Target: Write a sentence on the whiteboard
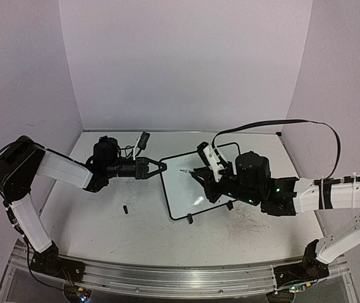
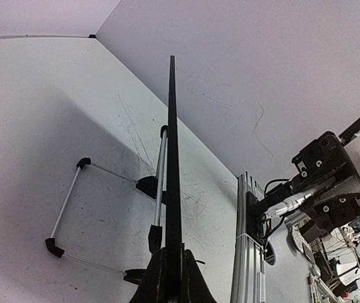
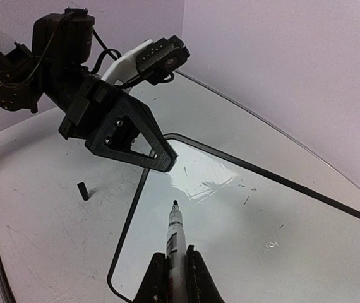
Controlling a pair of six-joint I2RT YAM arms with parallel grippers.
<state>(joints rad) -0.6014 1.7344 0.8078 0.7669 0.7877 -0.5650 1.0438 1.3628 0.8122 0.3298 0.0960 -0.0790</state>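
Observation:
The whiteboard (image 1: 183, 197) lies tilted at the table's middle, white with a thin black frame. My left gripper (image 1: 162, 166) is shut on its upper left edge. In the left wrist view the frame (image 2: 171, 126) runs edge-on out of the closed jaws (image 2: 172, 273), with the wire feet (image 2: 159, 170) beside it. My right gripper (image 3: 174, 259) is shut on a white marker (image 3: 175, 230). The marker's black tip points at the board (image 3: 262, 243) near that corner; whether it touches I cannot tell. No sentence shows, only a few small dark flecks (image 3: 247, 199).
A small black marker cap (image 1: 124, 209) stands on the grey scuffed tabletop left of the board, also in the right wrist view (image 3: 83, 190). Walls close the back and both sides. An aluminium rail (image 1: 180, 278) runs along the near edge.

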